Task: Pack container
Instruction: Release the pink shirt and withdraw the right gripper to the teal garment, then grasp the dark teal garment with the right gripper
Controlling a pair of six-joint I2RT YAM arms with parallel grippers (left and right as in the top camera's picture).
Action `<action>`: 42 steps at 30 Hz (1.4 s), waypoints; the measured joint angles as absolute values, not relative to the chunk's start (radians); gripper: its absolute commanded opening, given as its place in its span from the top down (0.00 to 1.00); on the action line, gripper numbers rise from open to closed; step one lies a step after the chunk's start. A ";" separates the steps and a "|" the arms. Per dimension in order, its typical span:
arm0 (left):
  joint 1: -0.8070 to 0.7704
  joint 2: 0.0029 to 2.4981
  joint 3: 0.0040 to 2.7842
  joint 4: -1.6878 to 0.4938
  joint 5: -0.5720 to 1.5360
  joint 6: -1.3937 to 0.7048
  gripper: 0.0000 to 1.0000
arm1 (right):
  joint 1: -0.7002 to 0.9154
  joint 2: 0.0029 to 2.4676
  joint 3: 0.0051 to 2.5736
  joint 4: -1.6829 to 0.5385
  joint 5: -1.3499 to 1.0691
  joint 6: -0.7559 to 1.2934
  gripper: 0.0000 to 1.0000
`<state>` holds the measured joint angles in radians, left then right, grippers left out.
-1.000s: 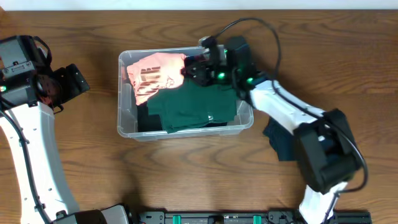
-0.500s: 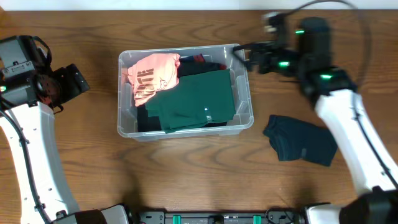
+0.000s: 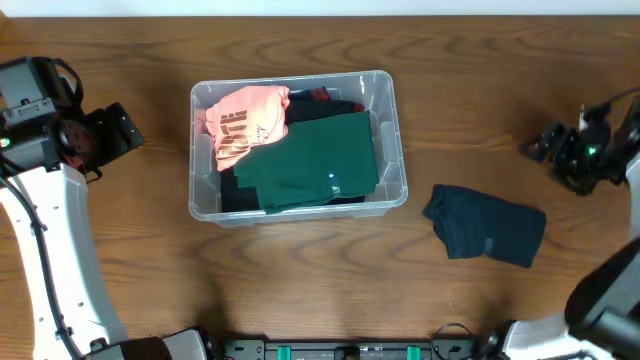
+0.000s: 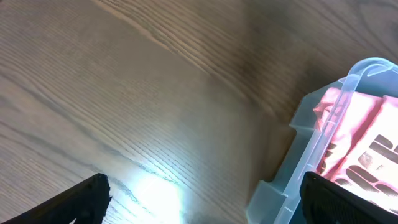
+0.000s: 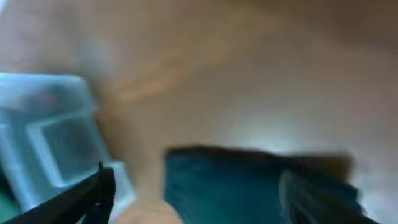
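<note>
The wooden table (image 3: pixel 300 290) fills the overhead view. The container (image 3: pixel 398 150) sits left of its centre, open top up. Its long axis runs side to side across the table, with its right end turned very slightly towards the far edge. The left arm (image 3: pixel 50 260) rises along the near left edge, elbow bent, and the left gripper (image 3: pixel 128 132) is level with the container's left end but well apart from it. In the left wrist view its fingers sit wide apart at the lower corners, gripping nothing, and only the container's far left corner (image 4: pixel 323 134) shows. The right arm is mostly cut off at the right edge. The right gripper (image 3: pixel 545 150) points left towards the container from far off. A green garment (image 3: pixel 315 160) covers most of the bin and hides darker folds beneath. A dark teal garment (image 3: pixel 485 238) lies on the table just right of the bin. A pink garment (image 3: pixel 245 120) fills the far left corner. The right wrist view is badly blurred, though its fingers seem spread with nothing between them, above the teal cloth (image 5: pixel 236 186).
</note>
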<state>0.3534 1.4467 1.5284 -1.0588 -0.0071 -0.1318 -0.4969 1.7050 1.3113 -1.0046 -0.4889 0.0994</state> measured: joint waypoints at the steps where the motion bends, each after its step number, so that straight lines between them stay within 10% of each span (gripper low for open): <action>1: 0.353 1.447 1.528 -1.059 -0.007 -0.131 0.02 | -0.505 1.734 1.309 -1.013 -0.480 0.089 0.22; 27: 0.353 1.447 1.528 -1.059 -0.007 -0.132 0.02 | -0.669 1.827 1.050 -0.887 -0.344 0.063 0.21; 42: 0.353 1.447 1.528 -1.059 -0.007 -0.132 0.02 | -0.669 1.782 0.895 -0.772 -0.568 0.049 0.66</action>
